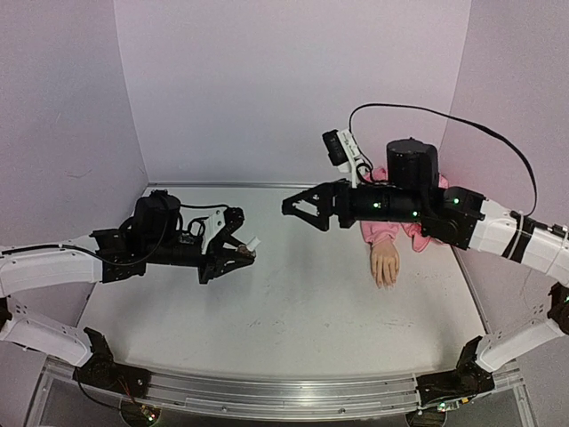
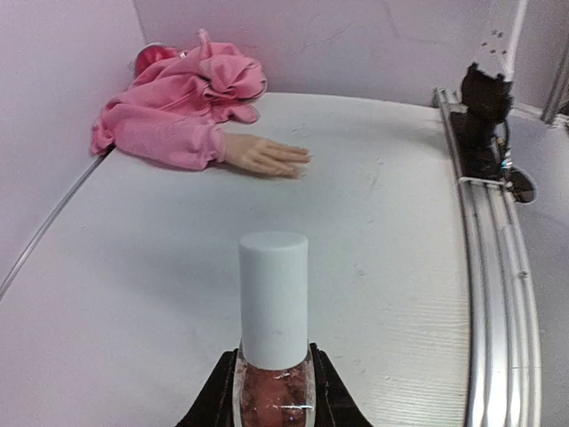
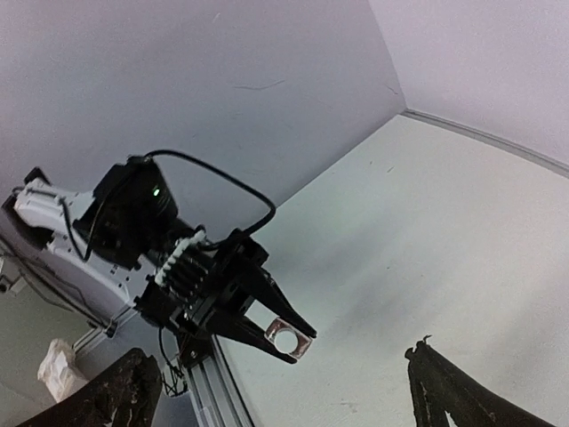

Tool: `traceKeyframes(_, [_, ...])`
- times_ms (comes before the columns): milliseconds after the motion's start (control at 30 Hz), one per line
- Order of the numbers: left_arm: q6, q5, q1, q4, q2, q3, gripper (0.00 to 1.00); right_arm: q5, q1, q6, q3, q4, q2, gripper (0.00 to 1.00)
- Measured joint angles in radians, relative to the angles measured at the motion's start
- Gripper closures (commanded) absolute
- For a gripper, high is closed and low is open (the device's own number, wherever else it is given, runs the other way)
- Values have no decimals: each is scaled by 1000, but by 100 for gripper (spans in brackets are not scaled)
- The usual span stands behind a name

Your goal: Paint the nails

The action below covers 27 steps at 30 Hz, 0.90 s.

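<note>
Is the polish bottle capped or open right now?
Capped: the white cap sits on the polish bottle clamped in the left tool.

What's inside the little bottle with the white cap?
Pinkish polish shows through the small clear glass bottle held in the left claw. Anything under its white cap is hidden.

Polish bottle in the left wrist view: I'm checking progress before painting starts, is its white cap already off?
No, the white cap sits on the polish bottle, which the left gripper clamps.
</note>
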Motion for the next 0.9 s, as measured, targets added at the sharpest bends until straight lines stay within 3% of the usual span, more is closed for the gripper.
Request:
traceKeyframes(333, [-120, 425, 11, 33, 40, 52, 100, -449, -37, -174, -199, 264, 38, 32])
traceKeyframes(567, [-149, 503, 11, 45, 40, 55, 100, -590, -23, -174, -196, 412, 108, 44])
traceKeyframes(900, [-156, 520, 12, 49, 40, 55, 100, -610, 29, -181, -135, 442, 204, 64])
